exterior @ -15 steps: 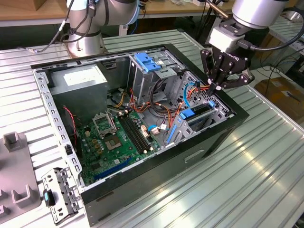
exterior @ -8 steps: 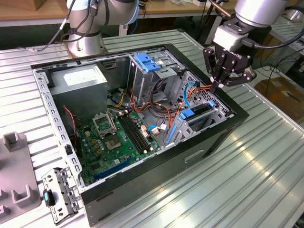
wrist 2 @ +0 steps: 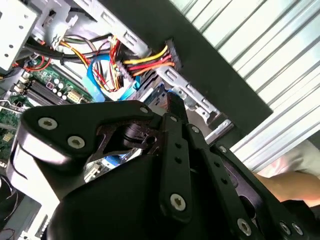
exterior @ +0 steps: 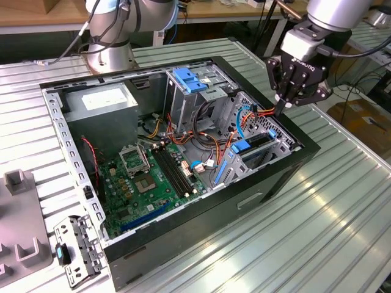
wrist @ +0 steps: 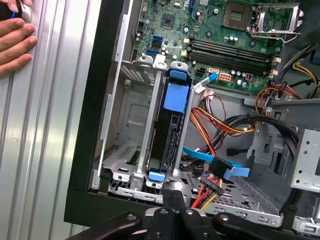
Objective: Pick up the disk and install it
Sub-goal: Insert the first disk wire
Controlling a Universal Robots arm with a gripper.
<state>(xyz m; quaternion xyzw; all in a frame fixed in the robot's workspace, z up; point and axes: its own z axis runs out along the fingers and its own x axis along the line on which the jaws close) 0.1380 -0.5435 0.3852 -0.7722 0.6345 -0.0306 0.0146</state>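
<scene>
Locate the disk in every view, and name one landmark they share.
Exterior view: the disk sits in the drive cage, toward the exterior view's right.
First wrist view: it stands between the cage's metal rails.
Second wrist view: mostly hidden; a blue sliver may be it.
Shared landmark: the red-yellow power cable bundle.

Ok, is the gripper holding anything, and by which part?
Nothing is held: the gripper has its jaws shut and empty, near the end of the dark rectangular disk with blue plastic rails, which sits in the metal drive bay.

Exterior view obliquely above the case (exterior: 201, 235); both wrist views close over it (wrist: 100, 125) (wrist 2: 215, 65).
</scene>
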